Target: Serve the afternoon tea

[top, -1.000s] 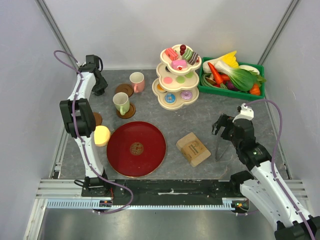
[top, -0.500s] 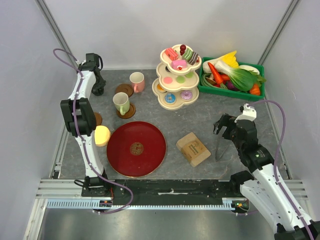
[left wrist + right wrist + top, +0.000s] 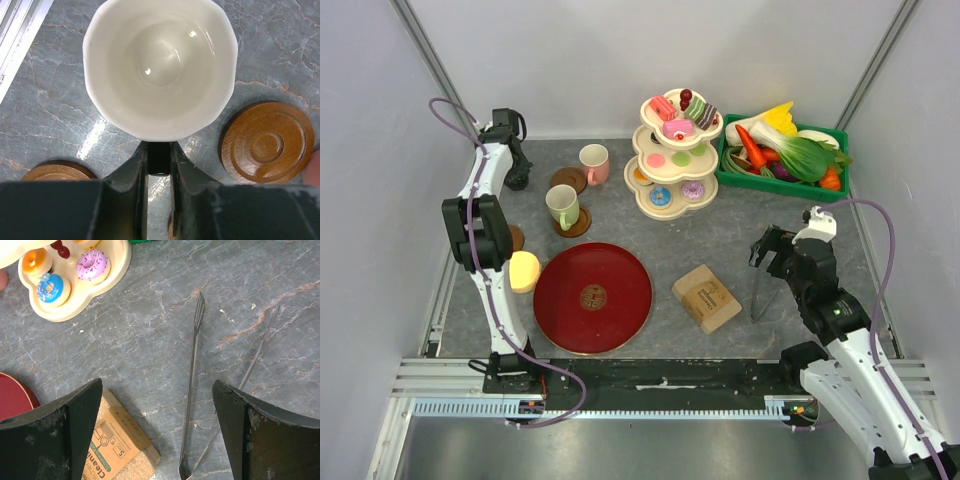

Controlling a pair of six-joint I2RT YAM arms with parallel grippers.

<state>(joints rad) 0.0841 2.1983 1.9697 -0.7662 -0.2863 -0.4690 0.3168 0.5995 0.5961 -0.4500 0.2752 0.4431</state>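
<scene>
At left wrist only, gripper (image 3: 159,151) pinching mug (image 3: 159,65)

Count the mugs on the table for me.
3: a pink mug at the back, a pale-green mug on a coaster nearer, and a white-lined mug far left, its handle between the left fingers.

The worktop (image 3: 720,235) carries three mugs (image 3: 594,163), the black mug (image 3: 160,65) among them, three coasters (image 3: 568,180), one red plate (image 3: 620,280), one three-tier stand (image 3: 670,213) holding three donuts (image 3: 50,287) on its lowest tier besides other pastries (image 3: 677,128) too small to count, one crate (image 3: 775,185), one block (image 3: 706,298), one pair of tongs (image 3: 192,380) and one yellow lump (image 3: 524,270).
</scene>
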